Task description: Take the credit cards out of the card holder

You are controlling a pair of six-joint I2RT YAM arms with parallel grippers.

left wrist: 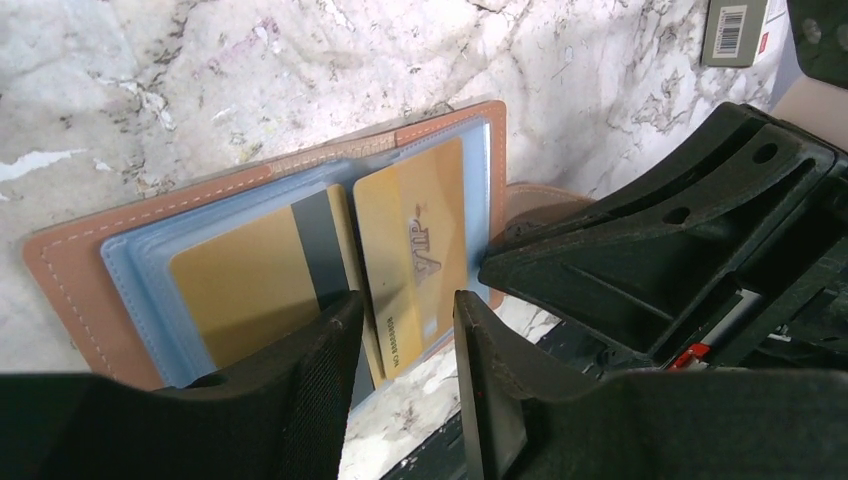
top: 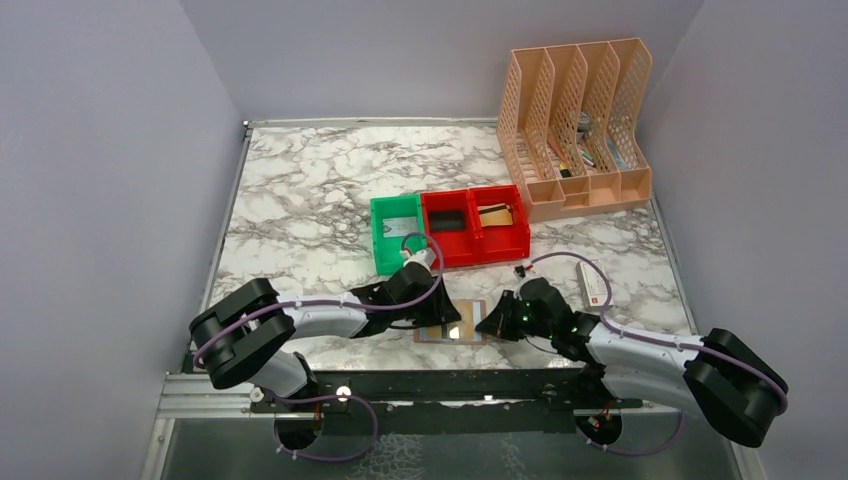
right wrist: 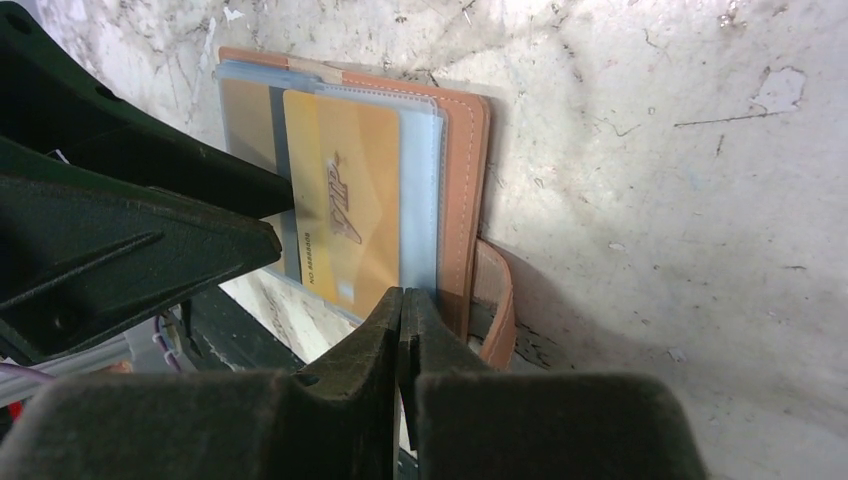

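Observation:
The brown card holder (top: 450,333) lies open near the table's front edge, light blue lining up. It shows in the left wrist view (left wrist: 60,270) and the right wrist view (right wrist: 462,180). A gold credit card (left wrist: 415,250) sticks out of a pocket toward the holder's middle fold and shows in the right wrist view (right wrist: 340,200). A second gold card with a black stripe (left wrist: 250,280) sits beside it. My left gripper (left wrist: 408,305) is open, its fingers on either side of the protruding card's near end. My right gripper (right wrist: 402,295) is shut, its tips at the near edge of the blue lining.
A green bin (top: 397,232) and two red bins (top: 475,225) stand behind the holder. A peach file organizer (top: 578,125) is at the back right. A white box with a red mark (top: 593,283) lies right of my right gripper. The black front rail (top: 430,385) runs just below the holder.

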